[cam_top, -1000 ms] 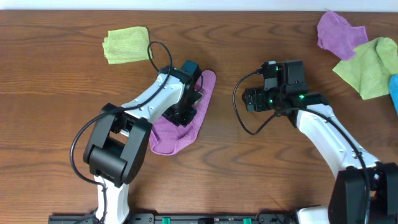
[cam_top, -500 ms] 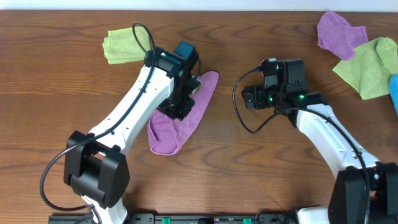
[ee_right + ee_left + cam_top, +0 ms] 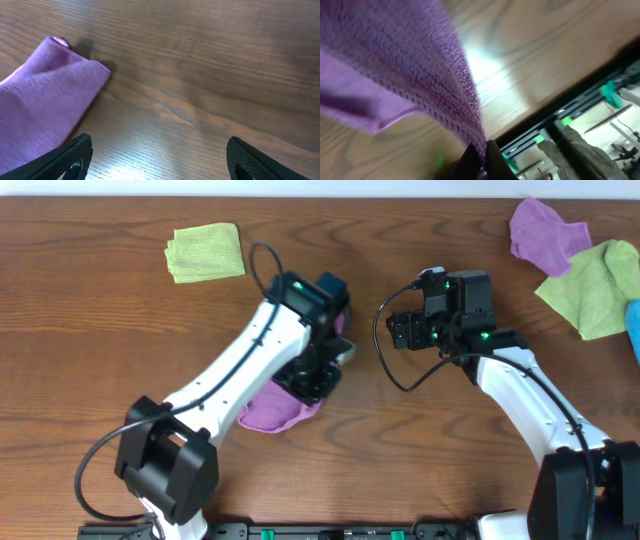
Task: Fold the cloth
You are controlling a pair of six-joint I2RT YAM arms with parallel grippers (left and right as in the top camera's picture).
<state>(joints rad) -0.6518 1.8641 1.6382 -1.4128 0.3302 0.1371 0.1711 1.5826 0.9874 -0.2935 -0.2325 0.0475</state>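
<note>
"Purple and fluffy, is this the thing that the left arm has?"

"Yes. It is the soft purple microfibre cloth (image 3: 265, 412). It lies near the middle of the brown wooden table (image 3: 100, 330), which has a fine grain. The white left arm hides most of it. From above, only a rounded, bunched end shows."

"And the left gripper (image 3: 481, 160)?"

"Its dark jaws are pressed together on one edge of the purple microfibre cloth. In the left wrist view the fabric spreads away from the tips like a pulled sheet, with a short looped pile and a stitched hem along the border."

"What about the right gripper (image 3: 160, 165)?"

"Its two black fingers stand wide apart with nothing between them, above bare wood. In its own camera a flat, doubled part of the cloth with a soft corner lies to one side, apart from the fingers."

"Are there other fabrics?"

"A lime-green cloth folded in a square (image 3: 205, 252) lies at the far left. At the far right, a crumpled second purple cloth (image 3: 545, 232) lies just beside a crumpled lime-green cloth (image 3: 595, 285)."
</note>
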